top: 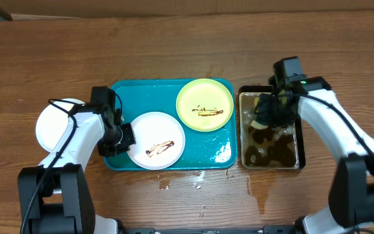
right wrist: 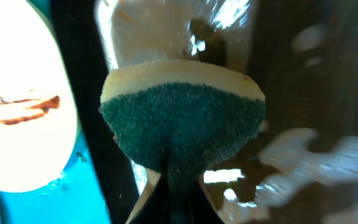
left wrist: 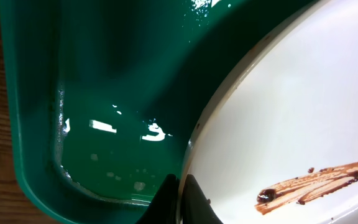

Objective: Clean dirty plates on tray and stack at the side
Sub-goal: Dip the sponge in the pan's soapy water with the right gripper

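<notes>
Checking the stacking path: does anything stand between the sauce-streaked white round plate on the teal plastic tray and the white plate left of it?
Only the raised rim of the teal tray and the left arm itself, whose left gripper pinches the streaked white plate. Nothing else lies before the plain white plate.

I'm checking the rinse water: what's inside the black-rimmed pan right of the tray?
Murky brown water and, at the far end, a green-and-yellow sponge pinched by the right gripper. The water hides the bottom of the pan.
</notes>
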